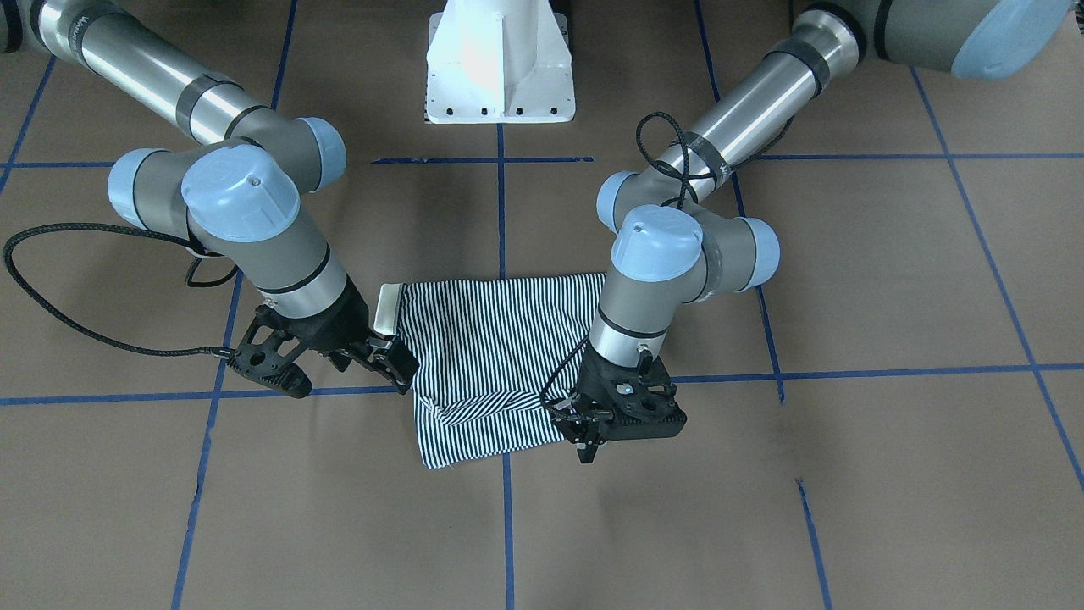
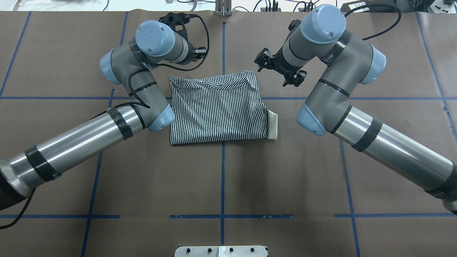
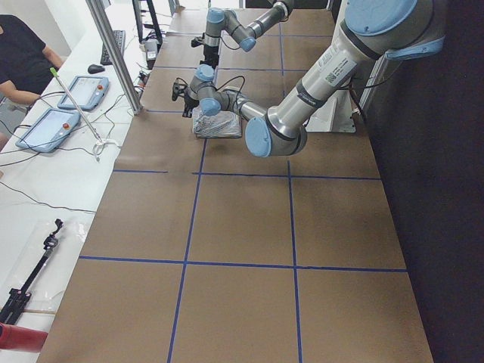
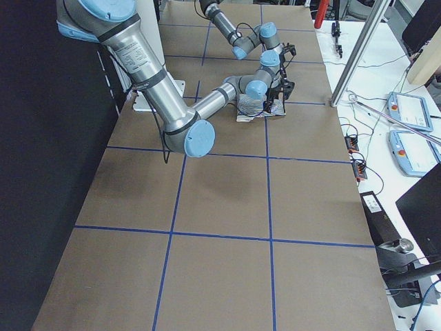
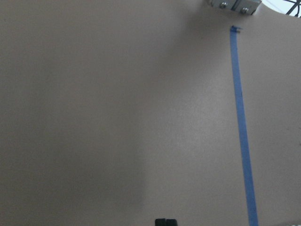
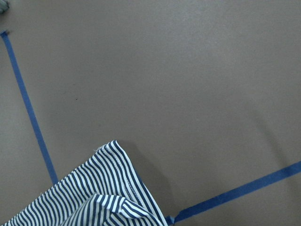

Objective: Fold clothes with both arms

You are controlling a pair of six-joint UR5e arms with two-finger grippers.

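Brown paper-covered surface (image 2: pixel 221 185) taped into a grid with blue tape lines (image 2: pixel 222 171), and the white pedestal base (image 1: pixel 500 68) at the robot's edge. The polo shirt (image 2: pixel 217 110), with thin navy-and-white stripes, lies on the surface between the two grippers, folded into a rough rectangle. Its cream collar (image 2: pixel 273 125) pokes out at the end on the right gripper's side, and the edge farthest from the robot is a bit rumpled, with a loose flap.

The left gripper (image 1: pixel 588 449) is raised off the surface near the shirt's far corner, at the end away from the collar. Its fingertips (image 5: pixel 165 222) are pressed together with nothing between them, and the left wrist view shows only bare surface and one tape line below it.

The right gripper (image 1: pixel 394 366) sits just beside the collar end, tilted toward the shirt. Its fingers look parted and it holds nothing. No fingertips appear in the right wrist view, only a striped shirt corner (image 6: pixel 94 197) lying near a tape crossing.

Neither gripper touches the shirt as far as the views show. Both arms bend inward from opposite sides of the shirt
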